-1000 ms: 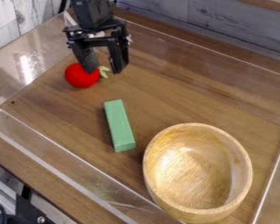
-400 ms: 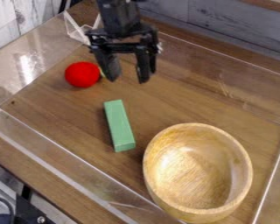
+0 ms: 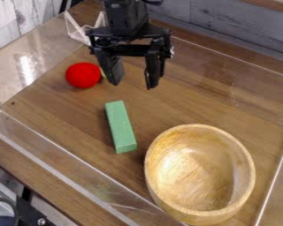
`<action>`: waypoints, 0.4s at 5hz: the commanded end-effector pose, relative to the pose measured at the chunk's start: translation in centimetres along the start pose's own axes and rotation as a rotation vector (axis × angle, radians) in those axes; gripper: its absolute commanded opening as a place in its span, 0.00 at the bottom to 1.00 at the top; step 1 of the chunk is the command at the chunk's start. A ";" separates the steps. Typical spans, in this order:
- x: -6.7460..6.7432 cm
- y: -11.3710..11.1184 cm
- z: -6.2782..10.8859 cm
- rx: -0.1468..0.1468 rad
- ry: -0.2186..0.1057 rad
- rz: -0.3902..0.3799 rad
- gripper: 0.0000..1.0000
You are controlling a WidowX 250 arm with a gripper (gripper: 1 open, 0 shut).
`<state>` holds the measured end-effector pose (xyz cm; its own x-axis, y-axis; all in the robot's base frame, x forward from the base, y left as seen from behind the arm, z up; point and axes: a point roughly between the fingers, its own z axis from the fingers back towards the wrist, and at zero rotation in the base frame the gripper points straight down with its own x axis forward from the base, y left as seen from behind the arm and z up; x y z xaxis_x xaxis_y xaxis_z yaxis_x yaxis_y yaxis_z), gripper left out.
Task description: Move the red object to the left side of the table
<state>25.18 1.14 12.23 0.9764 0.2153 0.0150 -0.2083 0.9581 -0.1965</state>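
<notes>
The red object (image 3: 82,75) sits on the table (image 3: 215,97) toward its left side and toward the far end, resting directly on the brown wood-grain surface with nothing touching it. It is round and bright red, and a hint of green shows at its right edge. Just to its right, clear of it, hangs the gripper (image 3: 132,76), black, pointing steeply down at the tabletop with its two fingers spread wide apart and nothing between them; the left finger (image 3: 112,72) stands nearest the fruit with a gap of bare wood between the two, and the right finger (image 3: 154,78) reaches a little lower in the picture. The fingertips seem to stand above the wood rather than on it, though this cannot be told for certain. Nearer than the gripper and a little right of the fruit lies a green rectangular block (image 3: 119,125), flat on the table with its long side running from far to near, apart from everything else. In the near right corner stands a large wooden bowl (image 3: 201,173), its hollow facing up, close beside the block's near end but not touching it. Low clear acrylic walls (image 3: 61,172) border the tabletop.
</notes>
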 end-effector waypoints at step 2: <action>0.3 1.2 0.4 0.020 -0.017 0.016 1.00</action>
<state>25.08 2.15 11.88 0.9720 0.2348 0.0042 -0.2302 0.9563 -0.1805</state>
